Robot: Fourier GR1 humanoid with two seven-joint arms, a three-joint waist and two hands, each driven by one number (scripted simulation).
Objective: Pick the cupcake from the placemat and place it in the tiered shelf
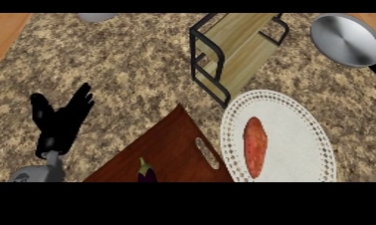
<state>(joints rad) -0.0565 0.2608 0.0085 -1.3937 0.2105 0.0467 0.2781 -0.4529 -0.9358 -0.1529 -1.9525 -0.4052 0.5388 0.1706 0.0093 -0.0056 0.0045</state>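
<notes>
A round white lace-edged placemat (294, 119) lies at the lower right of the counter. On it rests a long orange-red item (255, 145), lying lengthwise; it does not look like a cupcake. Just beyond the placemat stands the tiered shelf (238, 50), with a black wire frame and pale wooden boards, and nothing shows on its boards. My left hand (62, 119) shows at the left, open with fingers straight and pointing up, far from the placemat and holding nothing. My right hand does not show.
A brown wooden cutting board (169, 144) lies left of the placemat, with a small purple eggplant (146, 171) on its near end. A silver pan (345, 40) sits at the top right. A grey object (95, 17) peeks in at the top left.
</notes>
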